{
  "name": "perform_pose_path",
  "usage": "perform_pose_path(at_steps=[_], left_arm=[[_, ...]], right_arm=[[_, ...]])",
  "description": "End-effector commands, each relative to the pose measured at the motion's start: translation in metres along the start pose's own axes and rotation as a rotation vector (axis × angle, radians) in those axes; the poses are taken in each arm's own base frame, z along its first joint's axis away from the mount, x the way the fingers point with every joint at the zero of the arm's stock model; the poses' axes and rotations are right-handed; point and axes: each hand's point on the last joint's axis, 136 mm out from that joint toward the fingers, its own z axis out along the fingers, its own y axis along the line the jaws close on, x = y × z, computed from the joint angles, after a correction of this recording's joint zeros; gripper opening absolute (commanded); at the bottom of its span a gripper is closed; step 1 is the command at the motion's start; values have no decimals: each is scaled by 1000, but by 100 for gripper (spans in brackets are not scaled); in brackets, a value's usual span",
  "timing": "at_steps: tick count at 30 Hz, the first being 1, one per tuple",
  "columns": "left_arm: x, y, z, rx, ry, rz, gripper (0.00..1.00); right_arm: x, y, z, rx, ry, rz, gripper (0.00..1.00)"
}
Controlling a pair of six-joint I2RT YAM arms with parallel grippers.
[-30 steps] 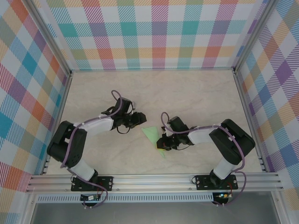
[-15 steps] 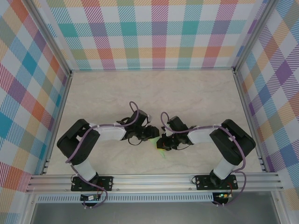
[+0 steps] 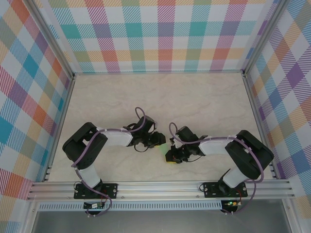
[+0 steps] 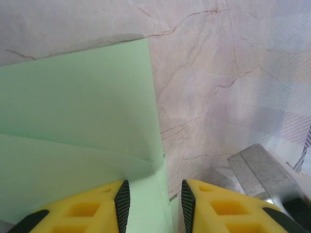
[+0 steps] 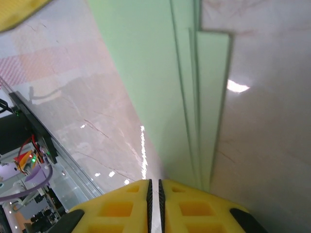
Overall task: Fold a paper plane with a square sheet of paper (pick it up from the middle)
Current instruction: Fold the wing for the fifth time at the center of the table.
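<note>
L gripper (image 4: 150,194): jaws apart, a flap edge of the green paper (image 4: 73,107) sits between them, lower centre of frame. R gripper (image 5: 154,187): jaws nearly together beside the stacked folds, grip can't be confirmed. Risk: the flap could be pinched askew or the layers dragged, so the crease gets skewed.

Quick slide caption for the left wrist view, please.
Folded green paper on the marble table, its right edge between the parted jaws of the left gripper.
</note>
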Motion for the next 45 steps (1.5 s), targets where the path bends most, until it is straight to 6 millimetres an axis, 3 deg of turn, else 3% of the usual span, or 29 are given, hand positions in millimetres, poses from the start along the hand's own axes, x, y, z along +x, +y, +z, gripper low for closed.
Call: perform_pose_path(at_steps=[1, 7, 11, 17, 19, 23, 26, 38, 42, 45], left_arm=[[2, 20, 4, -74, -18, -3, 36], [-2, 16, 3, -84, -19, 15, 37], [-9, -1, -6, -69, -32, 24, 40], [-18, -17, -66, -313, -129, 72, 65], [-17, -15, -83, -377, -165, 54, 73], [-10, -6, -97, -448, -187, 8, 76], [-7, -3, -93, -462, -185, -23, 76], [-11, 1, -46, -550, -79, -73, 77], [-6, 13, -49, -599, -69, -80, 72], [-2, 16, -57, -574, -95, -84, 62]], right_arm=[[34, -32, 1, 75, 80, 74, 16], [53, -35, -16, 68, 63, 66, 17], [47, -34, -42, 138, -49, 34, 20], [18, -42, -91, 291, -336, 40, 38], [10, -37, -97, 287, -381, 29, 41], [-4, -29, -103, 292, -430, 20, 44], [-12, -24, -102, 292, -439, 10, 45], [-30, -4, -81, 235, -386, -2, 45], [-35, 2, -75, 216, -369, -5, 46], [-40, 9, -71, 187, -362, -15, 47]])
